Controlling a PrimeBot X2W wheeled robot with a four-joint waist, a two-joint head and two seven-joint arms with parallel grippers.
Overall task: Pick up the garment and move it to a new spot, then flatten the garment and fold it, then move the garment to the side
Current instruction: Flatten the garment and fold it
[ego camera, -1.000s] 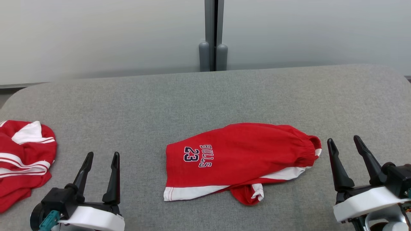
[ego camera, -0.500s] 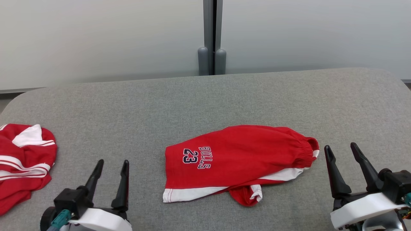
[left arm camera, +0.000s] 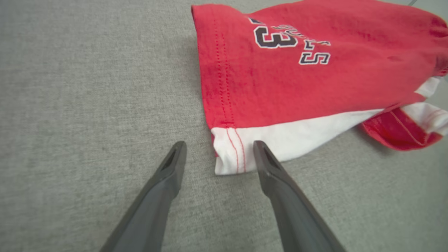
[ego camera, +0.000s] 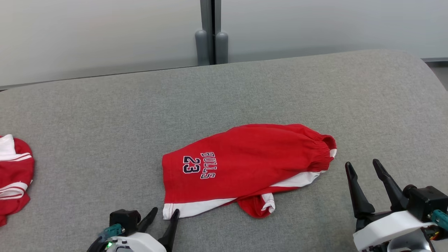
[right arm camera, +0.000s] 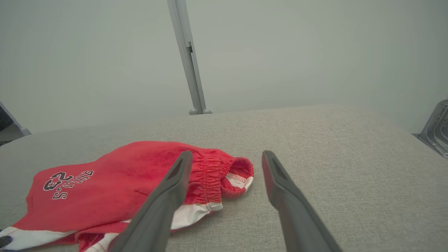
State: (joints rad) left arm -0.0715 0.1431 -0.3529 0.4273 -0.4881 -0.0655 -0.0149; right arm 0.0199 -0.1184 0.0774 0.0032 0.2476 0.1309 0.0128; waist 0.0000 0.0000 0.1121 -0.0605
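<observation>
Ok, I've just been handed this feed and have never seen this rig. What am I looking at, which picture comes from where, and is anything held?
It is a two-armed robot. The wide picture comes from its head, looking down on a grey padded surface. The other two come from a camera on each wrist, looking along that arm's two dark fingers. Red shorts marked BULLS 23 lie rumpled in the middle, and another red and white garment lies at the far left. The left gripper is open, with its fingers at the shorts' white hem corner but not closed on it. The right gripper is open too, near the waistband end. Nothing is held.
</observation>
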